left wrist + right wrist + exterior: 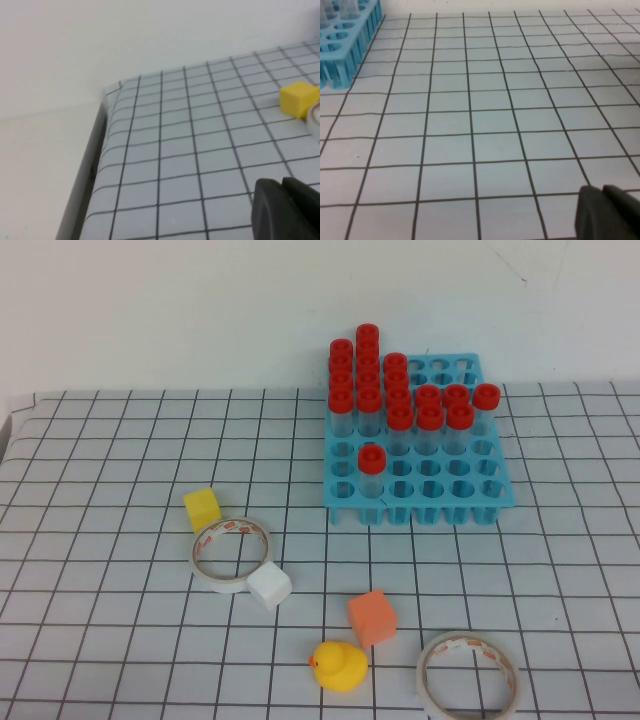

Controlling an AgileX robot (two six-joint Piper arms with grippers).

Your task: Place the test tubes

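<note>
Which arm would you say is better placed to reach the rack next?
Probably the right: right gripper, jaws shut, is well to the right of the blue rack; left gripper, shut, is well to the left of the yellow cube.

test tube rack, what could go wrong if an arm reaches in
1. The lone tube stands in the blue rack ahead of the packed tubes; a reach to the back could knock it.
2. The tape roll, white cube and orange cube lie nearer than the rack and could get swept.
The left gripper is shut at the left edge of the table; the right gripper is shut right of the rack.
</note>
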